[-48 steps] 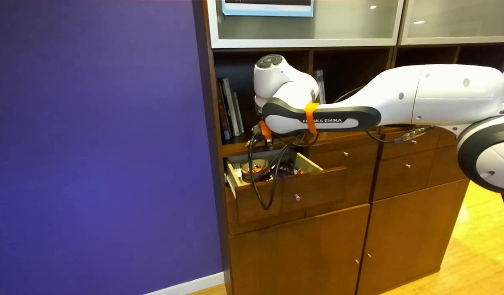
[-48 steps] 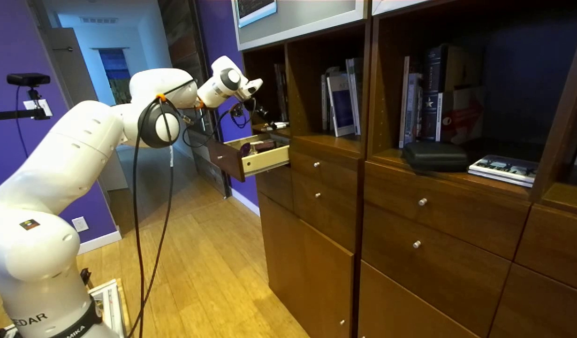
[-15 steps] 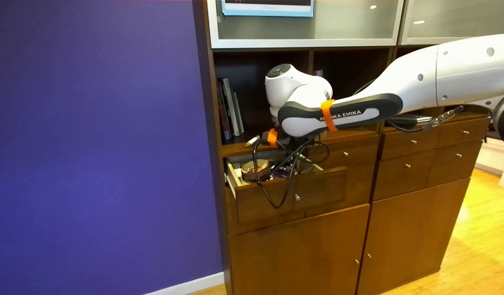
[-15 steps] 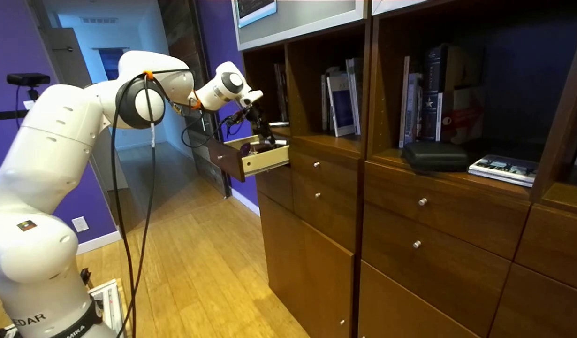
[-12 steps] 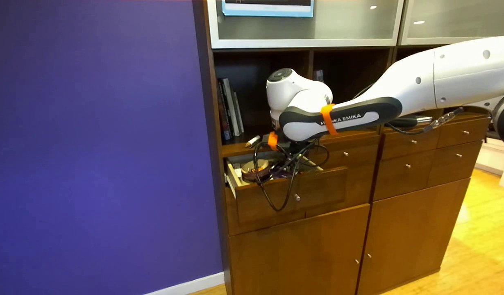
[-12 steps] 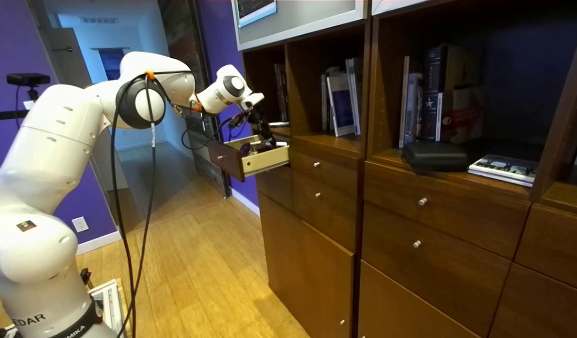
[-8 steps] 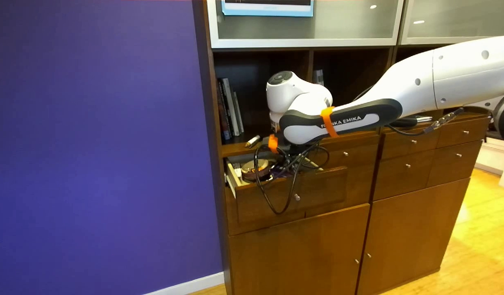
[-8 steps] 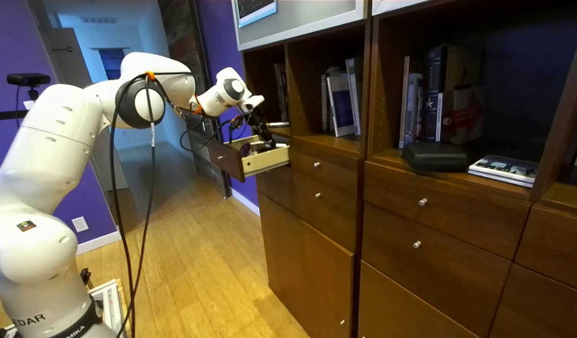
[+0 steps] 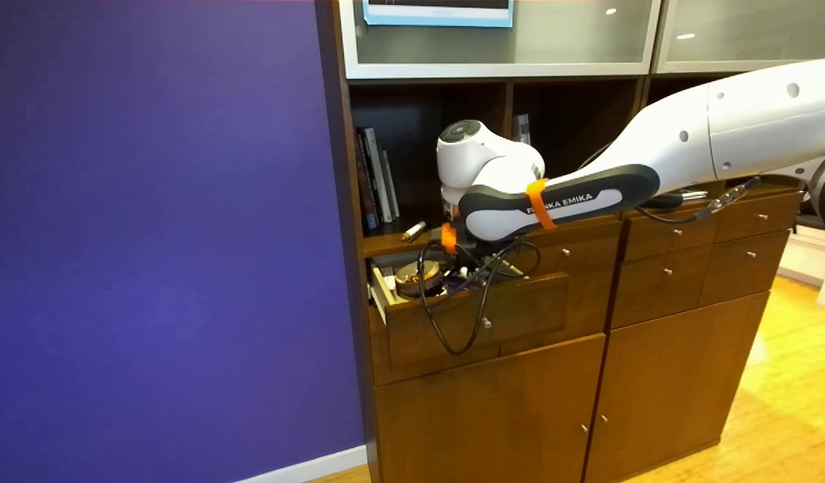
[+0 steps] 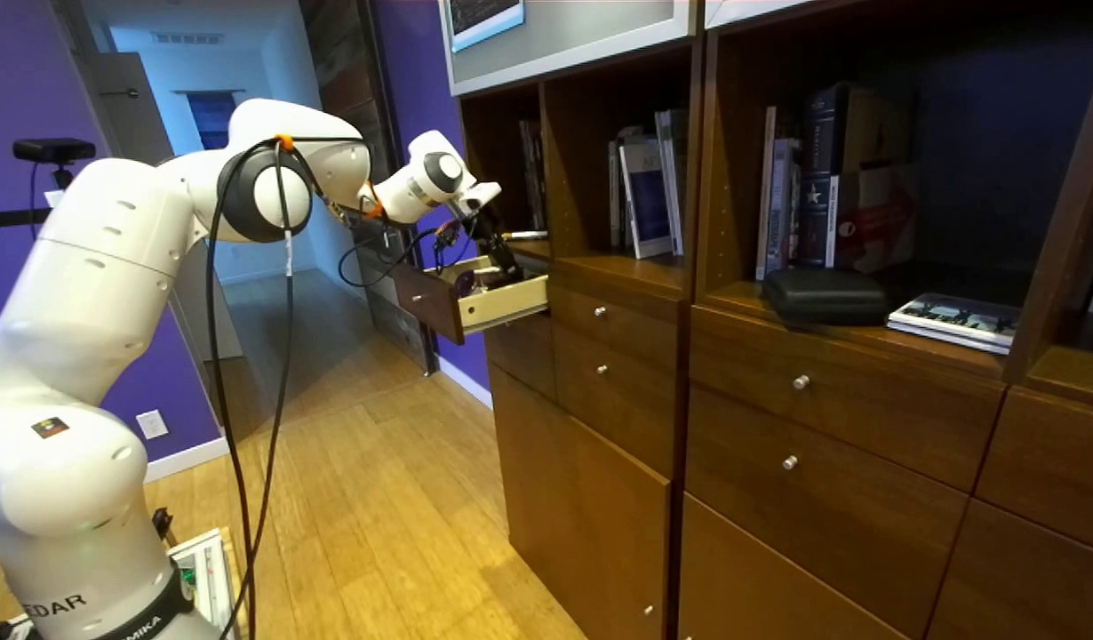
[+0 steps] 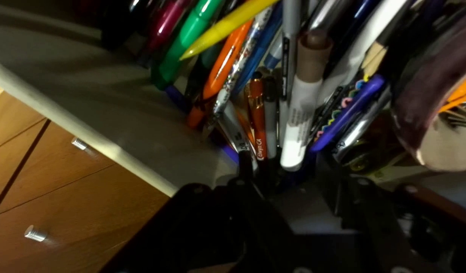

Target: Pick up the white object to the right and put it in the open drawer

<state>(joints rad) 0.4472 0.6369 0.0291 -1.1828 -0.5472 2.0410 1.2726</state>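
While the gripper [image 11: 286, 166] hangs spread over the open drawer [image 9: 536, 305], a white marker [image 11: 302, 113] lies among the pens [image 11: 240, 63]

Where the wrist view looks down into the drawer, I see the two black fingers [image 11: 246, 165] at the bottom edge, standing apart with a paler patch showing between them. The white marker lies slanted on top of the pile, its brown cap [image 11: 313, 60] on the far side from the gripper and its white end in the gap between the fingertips; other things show on each side of that end, so to my eye it lies free. Around it are a yellow pen [image 11: 225, 28], a green pen [image 11: 193, 40], an orange pen [image 11: 227, 57] and, close by it, a purple pen [image 11: 348, 113]. A round maroon container [image 11: 426, 91] stands in the same drawer with orange things [image 11: 462, 93] inside.

In an exterior view the white arm [image 9: 754, 131] reaches across in front of the cabinet [image 9: 493, 416], an orange band [image 9: 538, 203] around it and a black cable [image 9: 457, 353] looping down past the drawer's front. Just above the drawer, another white pen-like thing [image 9: 416, 231] lies on the edge of a shelf [image 9: 386, 246], near a few books [image 9: 379, 178] standing at a lean. In an exterior view the gripper's dark end dips toward the cabinet end of the drawer; it is too dark there for me to make out the tips. Farther along, a black case [image 10: 822, 296] rests in a wider compartment [image 10: 977, 169], in front of upright books [image 10: 800, 196].
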